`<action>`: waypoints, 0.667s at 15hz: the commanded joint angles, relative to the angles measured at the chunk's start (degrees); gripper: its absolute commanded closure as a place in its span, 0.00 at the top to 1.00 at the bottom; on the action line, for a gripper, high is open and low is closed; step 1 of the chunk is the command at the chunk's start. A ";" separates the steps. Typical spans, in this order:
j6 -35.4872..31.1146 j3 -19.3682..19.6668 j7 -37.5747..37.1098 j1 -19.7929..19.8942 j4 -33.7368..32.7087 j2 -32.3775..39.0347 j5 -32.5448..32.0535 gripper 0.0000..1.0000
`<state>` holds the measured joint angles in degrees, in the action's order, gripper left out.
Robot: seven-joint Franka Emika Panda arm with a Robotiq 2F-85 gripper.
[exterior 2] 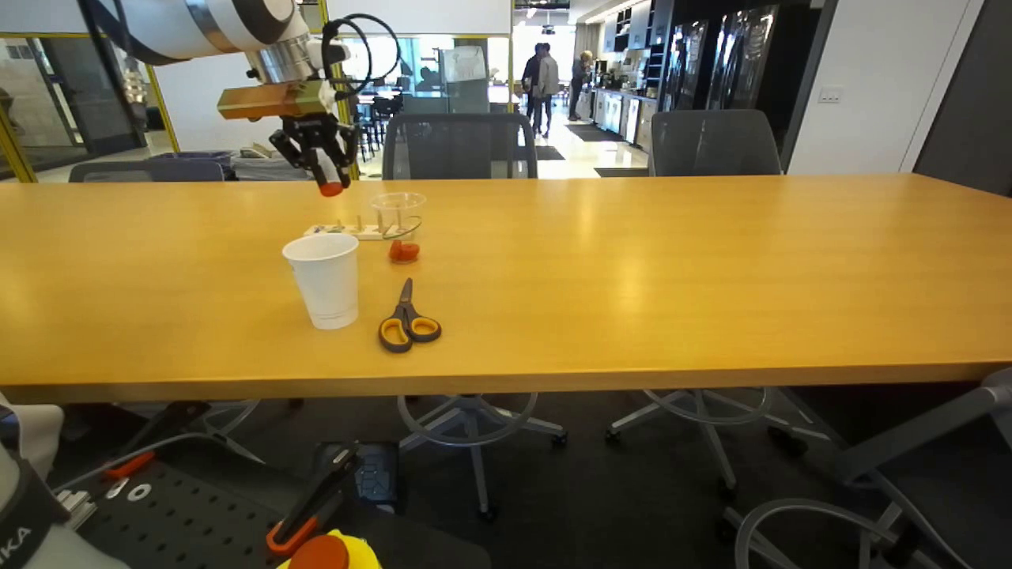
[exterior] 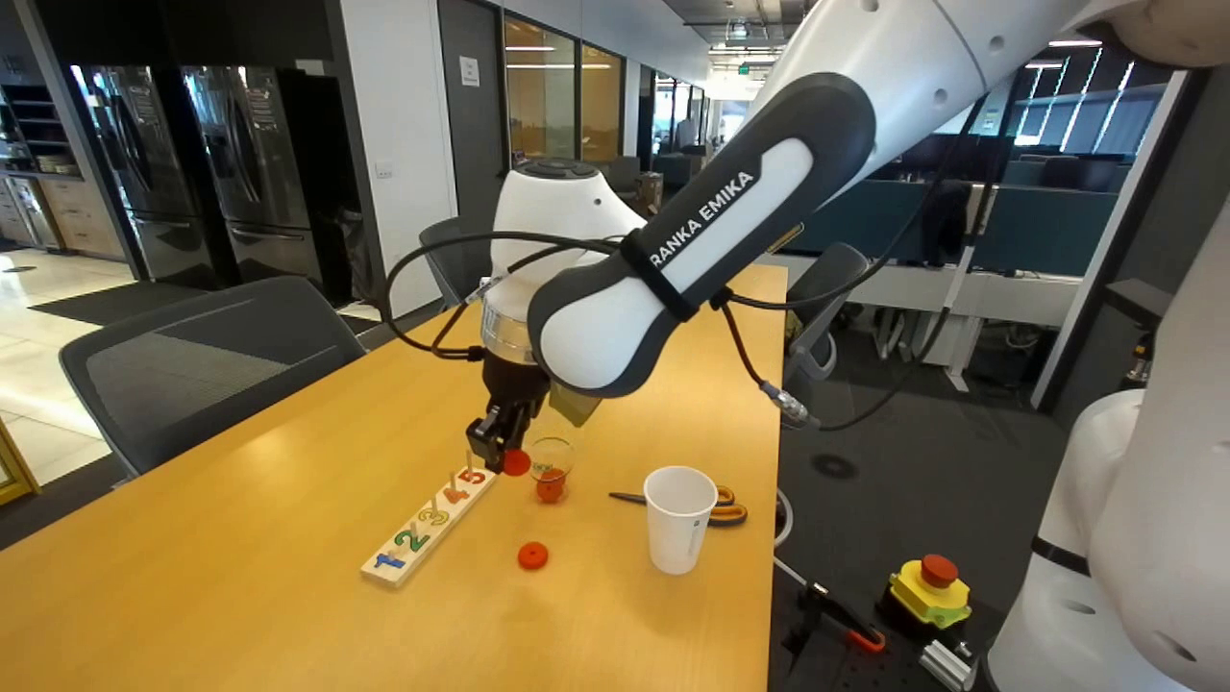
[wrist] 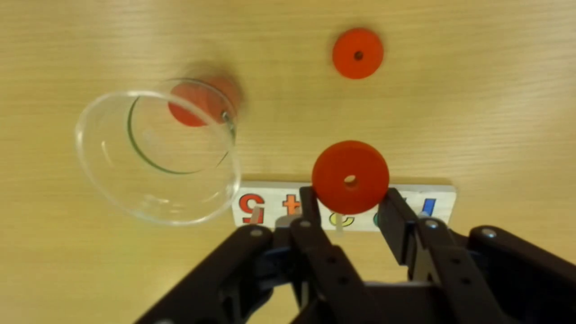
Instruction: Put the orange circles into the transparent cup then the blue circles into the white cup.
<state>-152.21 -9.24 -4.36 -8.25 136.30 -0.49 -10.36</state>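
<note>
Furniture: one light-wood table (exterior 2: 711, 276), its glossy top carrying bright reflections. Dark mesh-back chairs (exterior 2: 461, 148) stand along its far edge in an exterior view. Floor: dark grey carpet (exterior: 894, 557) alongside the table; pale tile (exterior: 72, 332) near two stainless-steel refrigerators (exterior: 252, 163). Walls: white wall (exterior: 399, 96) fitted with an outlet plate (exterior: 383, 170), adjoining a grey door (exterior: 471, 130) bearing a posted sheet (exterior: 469, 71), print illegible. Black-framed windows (exterior: 543, 106) follow, bright horizontal strips showing in the glass. Teal partition panels (exterior: 1052, 231) stand beyond the carpet.

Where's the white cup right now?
In an exterior view, the white cup stands left of centre on the table, just left of the scissors.
</note>
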 commanded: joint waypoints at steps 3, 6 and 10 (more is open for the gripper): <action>2.59 3.04 1.14 1.51 -12.27 7.91 -3.82 0.23; 3.96 4.70 1.54 1.82 -16.58 11.06 -4.19 0.23; 8.16 6.39 2.38 1.95 -20.71 13.74 -4.01 0.23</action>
<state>-147.46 -3.65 -2.72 -6.36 120.28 10.79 -13.25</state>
